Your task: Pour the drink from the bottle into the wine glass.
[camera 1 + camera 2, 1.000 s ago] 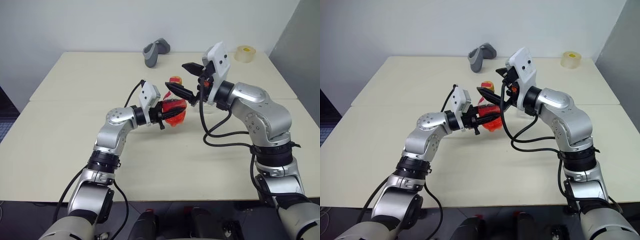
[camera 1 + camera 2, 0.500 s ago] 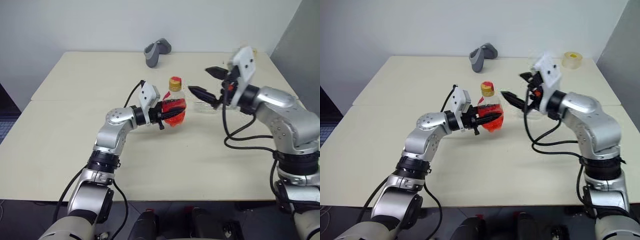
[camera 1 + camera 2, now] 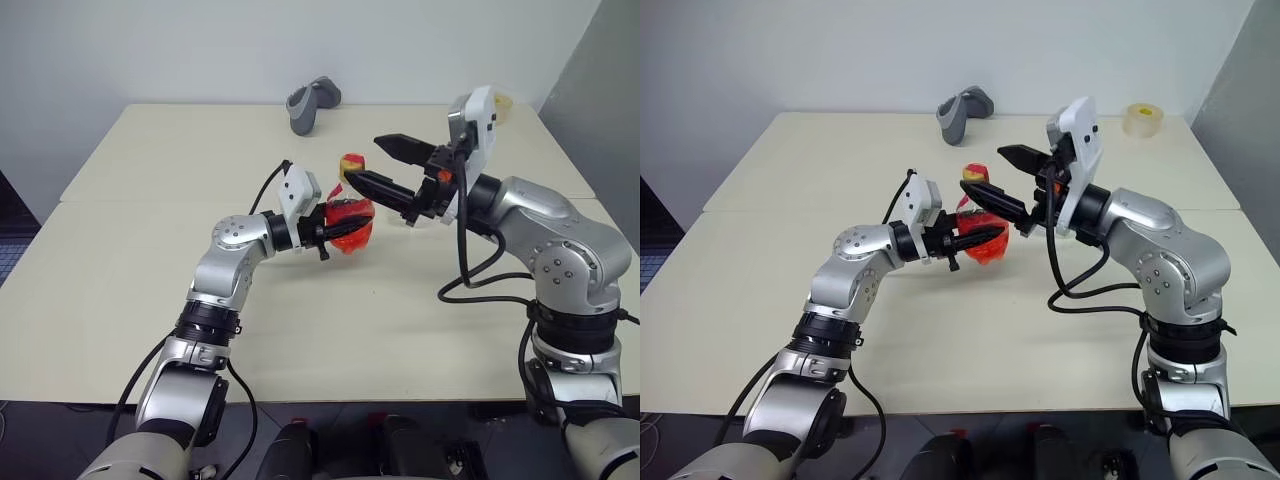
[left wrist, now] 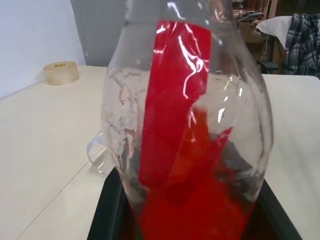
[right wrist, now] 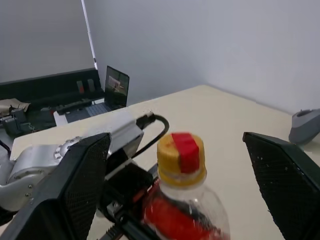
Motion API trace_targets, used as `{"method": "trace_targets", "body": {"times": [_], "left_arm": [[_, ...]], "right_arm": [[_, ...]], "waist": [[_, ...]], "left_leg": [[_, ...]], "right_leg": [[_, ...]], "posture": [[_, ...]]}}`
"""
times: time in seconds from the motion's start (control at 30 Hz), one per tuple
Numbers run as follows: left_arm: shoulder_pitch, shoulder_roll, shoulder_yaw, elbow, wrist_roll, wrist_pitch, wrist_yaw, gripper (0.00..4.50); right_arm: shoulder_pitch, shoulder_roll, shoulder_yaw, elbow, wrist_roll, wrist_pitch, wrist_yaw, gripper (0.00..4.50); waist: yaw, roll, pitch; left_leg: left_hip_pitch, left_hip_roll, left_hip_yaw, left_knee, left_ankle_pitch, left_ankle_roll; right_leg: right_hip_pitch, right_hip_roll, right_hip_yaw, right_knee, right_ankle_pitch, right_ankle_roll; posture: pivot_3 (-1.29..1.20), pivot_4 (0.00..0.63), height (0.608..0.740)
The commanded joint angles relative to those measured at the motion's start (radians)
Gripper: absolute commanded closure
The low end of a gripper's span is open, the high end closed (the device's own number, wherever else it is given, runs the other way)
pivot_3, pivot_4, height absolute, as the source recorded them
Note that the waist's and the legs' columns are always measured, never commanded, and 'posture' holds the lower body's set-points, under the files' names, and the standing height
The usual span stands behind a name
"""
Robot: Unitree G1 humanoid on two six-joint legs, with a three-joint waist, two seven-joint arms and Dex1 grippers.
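Observation:
My left gripper (image 3: 340, 228) is shut on the belly of the small clear bottle (image 3: 352, 212) and holds it upright above the table's middle. The red-orange drink (image 4: 200, 212) fills its lower part, behind the red label band. The red-yellow cap (image 5: 181, 156) is on. My right gripper (image 3: 362, 158) is open and points left, with one black finger (image 5: 75, 185) on each side of the cap and clear of it. A clear curved edge of the wine glass (image 4: 97, 150) shows on the table behind the bottle; the right gripper hides most of it in the head views.
A grey handle-shaped object (image 3: 312, 103) lies at the table's far edge. A roll of tape (image 3: 1143, 119) sits at the far right corner. A seam (image 3: 130, 202) runs across the cream table. The near half of the table is bare.
The right gripper drew away to the right of the bottle, then swung back, and now stands open around the cap. The left gripper and bottle stayed where they were.

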Motion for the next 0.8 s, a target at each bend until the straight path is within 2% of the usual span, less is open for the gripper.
{"method": "trace_targets", "body": {"times": [0.03,0.33,0.43,0.7,0.8], "left_arm": [[-0.031,0.000,0.017,-0.032,-0.011,-0.022,-0.001,3.35],[-0.022,0.006,0.019,-0.043,-0.012,-0.015,0.004,3.35],[-0.022,0.006,0.020,-0.042,-0.011,-0.015,0.005,3.35],[-0.023,0.004,0.018,-0.035,-0.010,-0.022,0.004,3.35],[-0.026,0.003,0.017,-0.031,-0.008,-0.024,0.003,3.35]], "right_arm": [[-0.044,0.011,0.029,0.027,-0.039,-0.056,-0.002,0.00],[-0.065,0.020,0.100,0.108,-0.111,-0.131,0.040,0.00],[-0.076,0.025,0.105,0.132,-0.130,-0.148,0.043,0.55],[-0.085,0.035,0.089,0.134,-0.124,-0.145,0.053,3.25],[-0.084,0.033,0.086,0.129,-0.121,-0.140,0.057,3.26]], "waist": [[0.000,0.000,0.000],[0.000,0.000,0.000],[-0.001,0.000,0.000],[0.000,0.000,0.000],[0.000,0.000,0.000]], "left_leg": [[0.000,0.000,0.000,0.000,0.000,0.000],[0.000,0.000,0.000,0.000,0.000,0.000],[0.000,0.000,0.000,0.000,0.000,0.000],[0.000,0.000,0.000,0.000,0.000,0.000],[0.000,0.000,0.000,0.000,0.000,0.000]], "right_leg": [[0.000,0.000,0.000,0.000,0.000,0.000],[0.000,0.000,0.000,0.000,0.000,0.000],[0.000,0.000,0.000,0.000,0.000,0.000],[0.000,0.000,0.000,0.000,0.000,0.000],[0.000,0.000,0.000,0.000,0.000,0.000]], "posture": [[0.00,0.150,0.740],[0.00,0.150,0.740],[0.00,0.150,0.740],[0.00,0.150,0.740],[0.00,0.150,0.740]]}}
